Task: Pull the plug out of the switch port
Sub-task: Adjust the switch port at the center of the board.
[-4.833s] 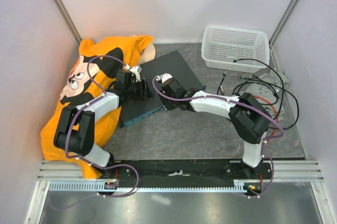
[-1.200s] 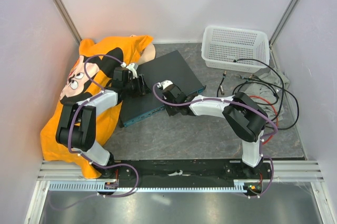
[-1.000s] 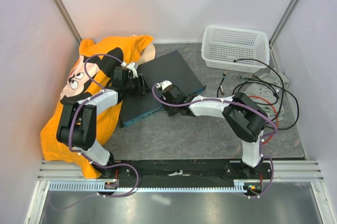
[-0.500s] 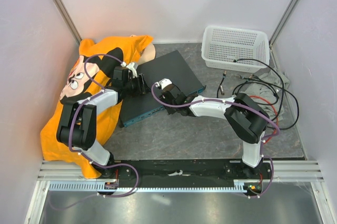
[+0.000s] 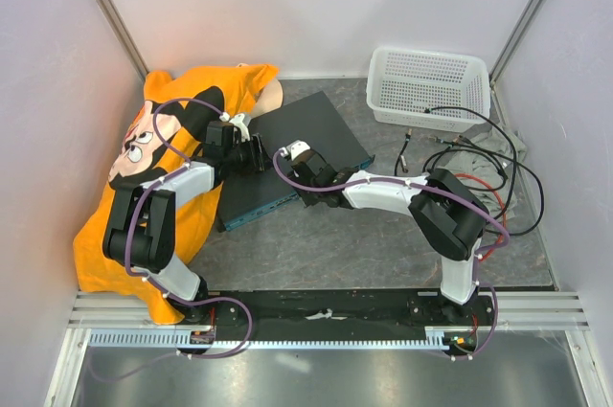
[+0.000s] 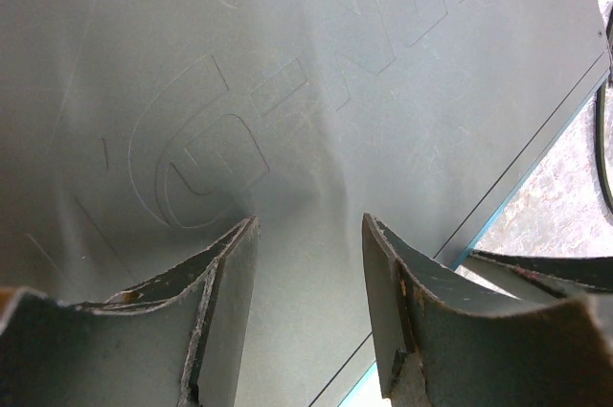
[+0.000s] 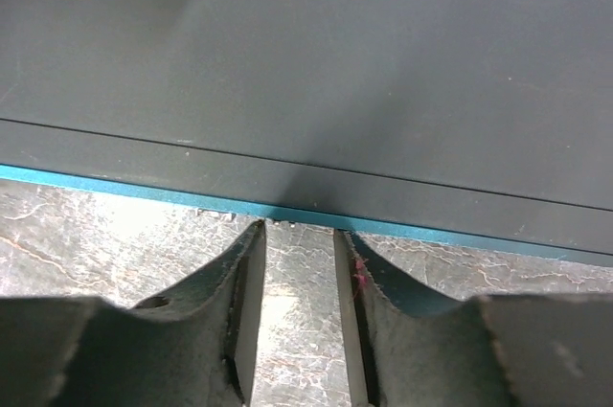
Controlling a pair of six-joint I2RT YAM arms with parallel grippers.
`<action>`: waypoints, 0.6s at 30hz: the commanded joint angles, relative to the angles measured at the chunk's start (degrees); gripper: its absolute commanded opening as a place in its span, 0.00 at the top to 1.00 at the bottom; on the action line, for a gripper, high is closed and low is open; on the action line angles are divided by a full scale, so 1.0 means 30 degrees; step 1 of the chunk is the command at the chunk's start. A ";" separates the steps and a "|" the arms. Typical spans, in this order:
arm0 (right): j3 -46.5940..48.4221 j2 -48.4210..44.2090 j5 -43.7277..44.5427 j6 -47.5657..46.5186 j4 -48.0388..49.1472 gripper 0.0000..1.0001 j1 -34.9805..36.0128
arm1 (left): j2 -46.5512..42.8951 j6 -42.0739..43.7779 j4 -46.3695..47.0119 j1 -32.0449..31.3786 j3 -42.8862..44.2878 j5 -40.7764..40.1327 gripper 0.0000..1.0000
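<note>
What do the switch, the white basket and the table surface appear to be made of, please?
The switch looks like sheet metal painted matte blue-grey: embossed lettering and fine scratches on its top. The white basket appears moulded plastic, with a regular grid of holes. The table surface has a grey veined stone pattern; whether stone or printed laminate, I cannot tell.

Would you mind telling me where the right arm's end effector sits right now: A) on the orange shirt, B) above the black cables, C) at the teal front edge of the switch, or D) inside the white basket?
C: in the right wrist view the right end effector has its fingers apart right at the teal front edge of the switch, with bare tabletop showing between them.
</note>
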 commanded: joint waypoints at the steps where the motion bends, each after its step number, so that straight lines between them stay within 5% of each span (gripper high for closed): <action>1: 0.1789 -0.0090 0.0534 -0.0246 0.2691 0.55 0.0028 | 0.0863 -0.0042 -0.1687 0.0063 -0.0370 -0.0687 0.44; 18: 0.2288 0.0907 0.1679 -0.0305 0.3833 0.59 -0.0323 | 0.0571 0.0192 -0.1629 0.0063 -0.0662 -0.0833 0.44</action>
